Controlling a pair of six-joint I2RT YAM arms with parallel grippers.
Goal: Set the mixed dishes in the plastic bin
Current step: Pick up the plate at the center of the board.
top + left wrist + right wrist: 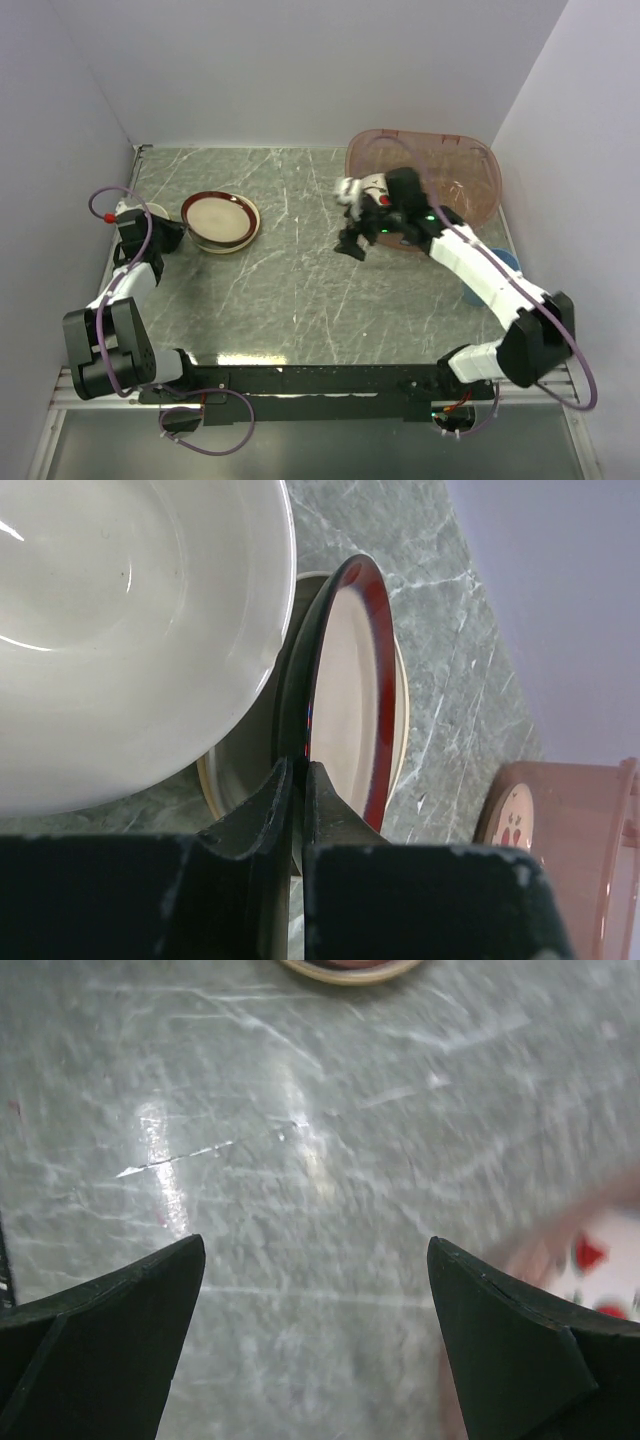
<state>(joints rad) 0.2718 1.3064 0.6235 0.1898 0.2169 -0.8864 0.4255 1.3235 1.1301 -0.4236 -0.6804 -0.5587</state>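
The red-patterned bowl (220, 218) sits on the yellow-orange plate (250, 232) at the left. My left gripper (172, 236) is shut on the bowl's dark red rim (345, 680), and the fingertips (275, 790) pinch it. The small cream bowl (120, 630) lies right beside it, by my left wrist (140, 212). My right gripper (352, 245) is open and empty over bare table (315, 1250), just left of the plastic bin (470, 145). The white plate with red shapes (368, 190) is blurred at the bin's left edge and also shows in the right wrist view (600, 1260). The light blue cup (497, 262) is half hidden by my right arm.
White walls close in the left, back and right sides of the marbled table (290, 290). The bin stands in the back right corner. The bin (570, 830) and the white plate (515, 820) show in the left wrist view.
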